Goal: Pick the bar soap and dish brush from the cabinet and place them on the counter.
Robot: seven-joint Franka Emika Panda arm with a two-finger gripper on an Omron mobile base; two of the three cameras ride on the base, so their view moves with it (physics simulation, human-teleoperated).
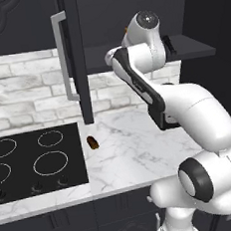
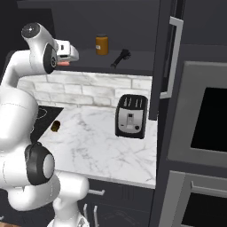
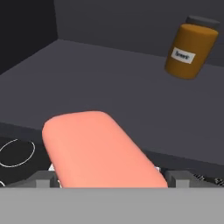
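Where the hand reaches the front edge of the cabinet shelf, it grips the bar soap between its fingers, the pink block lying across them just above that edge. Farther back on the shelf stands an amber jar, and the dish brush lies toward the shelf's right end. Below, the counter carries a toaster.

2 rear base views over counter; close hand view.

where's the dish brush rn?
Right base view: dish brush lies on the cabinet shelf, right of the amber jar, above the toaster.
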